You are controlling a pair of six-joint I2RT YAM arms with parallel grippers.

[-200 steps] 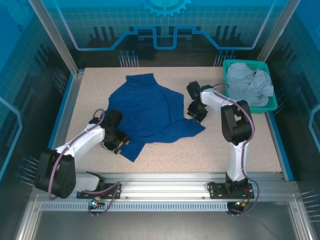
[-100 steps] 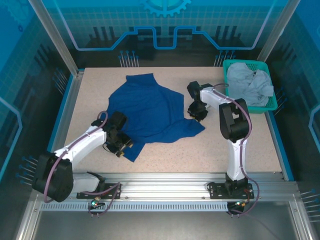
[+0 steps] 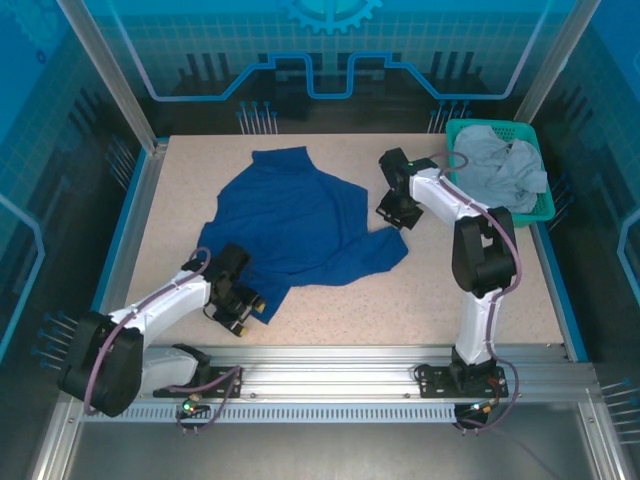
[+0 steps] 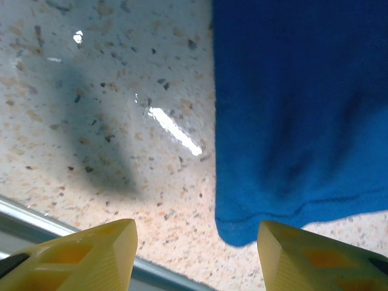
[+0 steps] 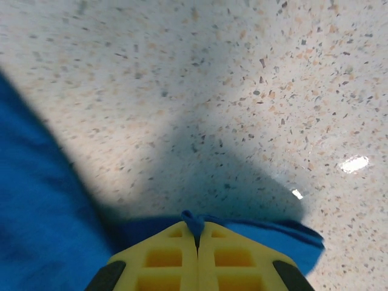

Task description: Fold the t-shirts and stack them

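Note:
The royal blue t-shirt [image 3: 290,225] lies spread and rumpled on the speckled table, its print hidden. A corner of its hem [image 4: 242,233] lies beside my left gripper's yellow fingertips [image 4: 97,251]. My left gripper [image 3: 238,308] stands open at the shirt's near-left corner, touching no cloth. My right gripper [image 3: 392,212] is shut on the blue shirt's right edge, a pinch of blue cloth [image 5: 193,222] sticking out between its closed fingers [image 5: 163,257]. The light grey t-shirt [image 3: 497,170] lies crumpled in the teal basket [image 3: 542,205].
The basket stands at the table's far right corner. A metal rail [image 3: 330,355] runs along the near edge, close behind my left gripper. Bare tabletop [image 3: 470,290] lies to the right of the blue shirt.
My left gripper has slid toward the near edge along the shirt's corner. My right gripper has closed on the shirt's right edge and moved up.

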